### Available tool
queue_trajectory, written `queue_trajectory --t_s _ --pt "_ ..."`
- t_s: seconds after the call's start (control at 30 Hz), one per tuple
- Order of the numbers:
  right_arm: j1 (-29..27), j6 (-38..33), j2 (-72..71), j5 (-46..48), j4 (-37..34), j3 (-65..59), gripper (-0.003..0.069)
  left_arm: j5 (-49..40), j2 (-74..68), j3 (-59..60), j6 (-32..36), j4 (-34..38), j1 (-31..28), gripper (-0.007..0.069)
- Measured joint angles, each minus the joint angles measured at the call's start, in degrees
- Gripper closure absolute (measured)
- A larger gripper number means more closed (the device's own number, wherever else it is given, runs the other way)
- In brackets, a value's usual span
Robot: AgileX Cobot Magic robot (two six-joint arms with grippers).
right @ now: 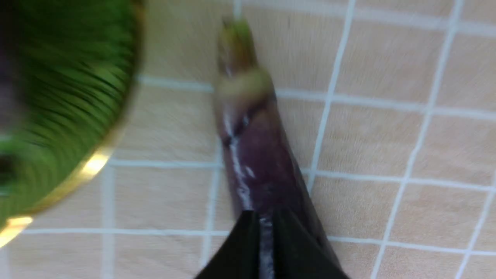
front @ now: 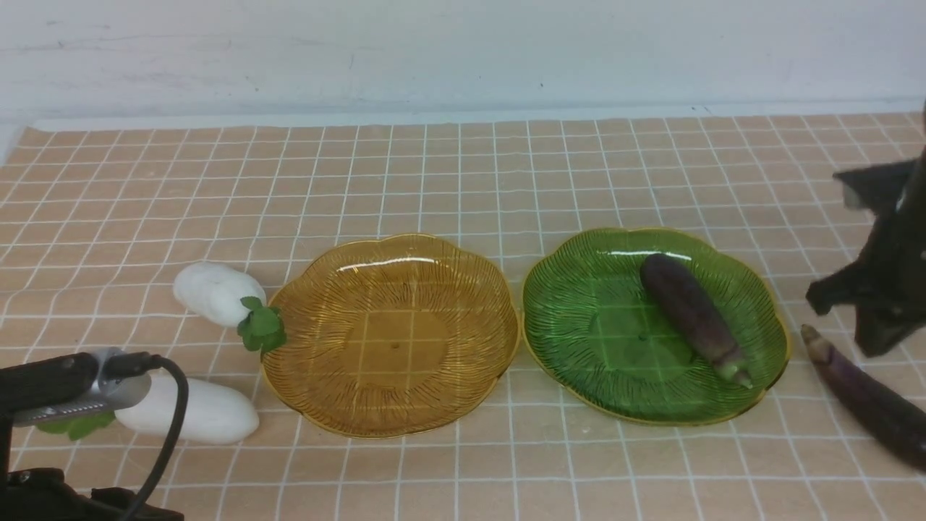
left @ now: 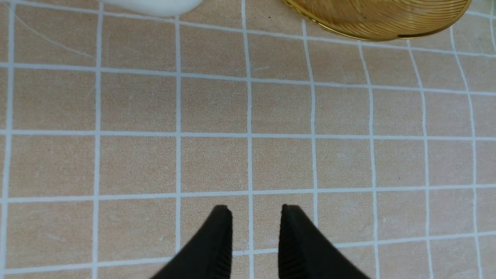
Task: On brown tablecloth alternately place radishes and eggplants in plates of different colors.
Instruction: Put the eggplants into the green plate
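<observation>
On the brown tablecloth [front: 463, 174] the amber plate [front: 391, 340] is empty. The green plate [front: 600, 333] holds one eggplant [front: 691, 311]. The second eggplant [front: 861, 398] lies on the cloth right of the green plate. Two radishes [front: 213, 289] [front: 199, 412] lie left of the amber plate. My right gripper [right: 265, 219] hovers over the second eggplant [right: 252, 155], jaws almost together, gripping nothing. My left gripper [left: 255, 211] is open and empty above bare cloth, near the front radish [left: 155, 4] and the amber plate [left: 379, 19].
The left arm's wrist [front: 65, 383] and cable cover the leaves of the front radish. The green plate's rim [right: 89, 166] is blurred beside the second eggplant. A white wall stands behind the cloth's far edge [front: 463, 116].
</observation>
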State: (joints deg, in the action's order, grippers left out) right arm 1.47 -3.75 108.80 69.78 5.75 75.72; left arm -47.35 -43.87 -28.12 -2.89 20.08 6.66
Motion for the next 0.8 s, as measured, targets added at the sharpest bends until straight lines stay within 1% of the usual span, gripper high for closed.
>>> queue_trajectory --t_s 0.1,0.17,0.27,0.3,0.37,0.47,0.53,0.57,0.6,0.67,0.7,0.77,0.8 --pt "0.1 0.6 2.7 0.2 0.9 -0.4 0.0410 0.0 0.0 0.0 0.0 0.0 0.0 0.0460" --pt "0.1 1.1 3.9 0.3 -0.1 -0.3 0.0305 0.0 0.0 0.0 0.0 -0.1 0.0 0.0460" --pt "0.1 1.5 6.4 -0.2 0.4 -0.6 0.0209 0.0 0.0 0.0 0.0 -0.1 0.0 0.0460" --pt "0.0 1.5 7.0 0.2 0.3 -0.4 0.0188 0.0 0.0 0.0 0.0 -0.1 0.0 0.0460" --pt "0.0 1.5 7.0 0.0 0.4 -0.4 0.0180 0.0 0.0 0.0 0.0 -0.1 0.0 0.0460" --pt "0.0 1.5 7.0 0.0 0.2 -0.4 0.0220 0.0 0.0 0.0 0.0 -0.1 0.0 0.0460" --pt "0.0 1.7 7.0 0.0 -0.5 -0.4 0.0293 0.0 0.0 0.0 0.0 -0.1 0.0 0.0460" --pt "0.0 2.0 6.8 -0.1 -0.7 -0.4 0.0361 0.0 0.0 0.0 0.0 -0.2 0.0 0.0460" --pt "0.1 2.4 6.0 -0.4 -1.0 -0.5 0.0386 0.0 0.0 0.0 0.0 -0.3 0.0 0.0460" --pt "0.1 2.8 3.6 -0.4 -2.1 -0.6 0.0375 0.0 0.0 0.0 0.0 -0.5 0.0 0.0460" --pt "0.0 2.8 1.1 -0.4 -3.8 -0.6 0.0374 0.0 0.0 0.0 0.0 -0.5 0.0 0.0460" --pt "0.0 2.7 -3.7 -0.4 -8.7 -0.6 0.0374 0.0 0.0 0.0 0.0 -0.5 0.0 0.0460" --pt "0.0 1.7 -6.3 -0.3 -13.7 -0.6 0.0374 0.0 0.0 0.0 0.0 -0.5 0.0 0.0460"
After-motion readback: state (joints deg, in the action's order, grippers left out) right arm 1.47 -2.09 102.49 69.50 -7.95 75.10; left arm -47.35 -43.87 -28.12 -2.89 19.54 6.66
